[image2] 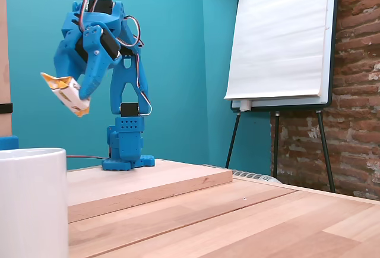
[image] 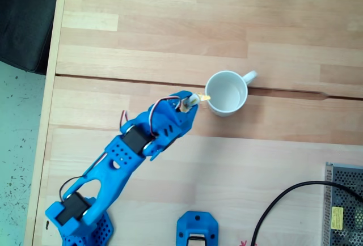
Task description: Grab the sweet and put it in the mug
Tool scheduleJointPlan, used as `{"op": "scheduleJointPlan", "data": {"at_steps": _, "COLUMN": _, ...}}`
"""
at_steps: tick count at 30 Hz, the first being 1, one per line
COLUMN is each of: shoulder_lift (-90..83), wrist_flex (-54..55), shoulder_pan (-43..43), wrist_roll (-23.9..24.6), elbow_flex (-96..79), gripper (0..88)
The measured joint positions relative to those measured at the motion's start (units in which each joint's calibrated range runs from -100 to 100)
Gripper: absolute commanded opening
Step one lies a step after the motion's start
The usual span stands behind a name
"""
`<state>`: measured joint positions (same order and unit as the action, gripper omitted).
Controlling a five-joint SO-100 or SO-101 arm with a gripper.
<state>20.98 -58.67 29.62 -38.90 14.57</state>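
Note:
The blue gripper is shut on the sweet, a small white and yellow wrapped candy. From above, the sweet sits just left of the rim of the white mug, whose handle points up and right. In the low fixed view the gripper holds the sweet high in the air, well above the table, and the mug fills the lower left corner close to the camera. The mug's inside looks plain white.
A light wooden table made of planks carries the arm's blue base. A second blue part, a black cable and a metal mesh box lie along the lower edge. A flipchart easel stands behind.

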Motion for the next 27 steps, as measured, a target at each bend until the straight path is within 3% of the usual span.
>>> {"op": "scheduleJointPlan", "data": {"at_steps": 15, "shoulder_lift": 19.80, "wrist_flex": 4.15, "shoulder_pan": 5.39, "wrist_roll": 0.00, "elbow_flex": 24.65, "gripper": 3.4}}
{"op": "scheduleJointPlan", "data": {"at_steps": 27, "shoulder_lift": 23.07, "wrist_flex": 7.24, "shoulder_pan": 5.39, "wrist_roll": -0.29, "elbow_flex": 25.91, "gripper": 6.8}}
